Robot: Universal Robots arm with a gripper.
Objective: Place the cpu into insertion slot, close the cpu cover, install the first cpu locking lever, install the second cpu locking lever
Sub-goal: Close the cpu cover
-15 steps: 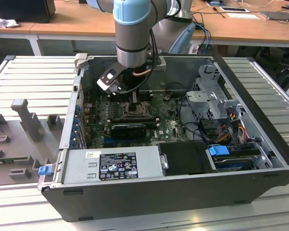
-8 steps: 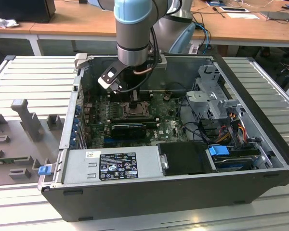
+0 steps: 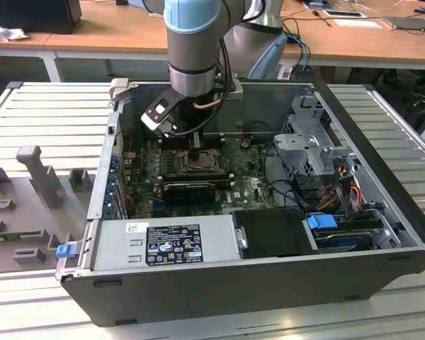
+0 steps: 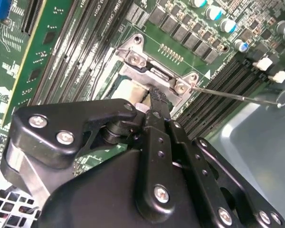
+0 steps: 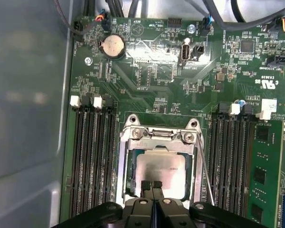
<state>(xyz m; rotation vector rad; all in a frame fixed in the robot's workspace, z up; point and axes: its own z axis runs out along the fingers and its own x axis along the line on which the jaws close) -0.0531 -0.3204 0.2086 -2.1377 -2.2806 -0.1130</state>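
Observation:
The pale cpu (image 5: 160, 166) lies flat inside the insertion slot (image 3: 198, 160) at the middle of the green motherboard. The grey metal cpu cover (image 5: 157, 134) frames the chip and looks lowered around it. My gripper (image 5: 152, 184) is shut, its two black fingertips pressed together with nothing between them. In the first wrist view they sit at the chip's near edge. In the second wrist view the gripper (image 4: 156, 96) touches the cover's rim. A thin wire locking lever (image 5: 203, 166) runs along one side of the socket; in the second wrist view this lever (image 4: 232, 96) sticks out over the memory slots.
Long black memory slots (image 5: 92, 156) flank the socket on both sides. A coin battery (image 5: 112, 45) sits further up the board. The grey case wall (image 5: 28, 95) stands close by. A long black card (image 3: 190, 190), power supply (image 3: 163, 244) and drive cage (image 3: 319, 149) crowd the case.

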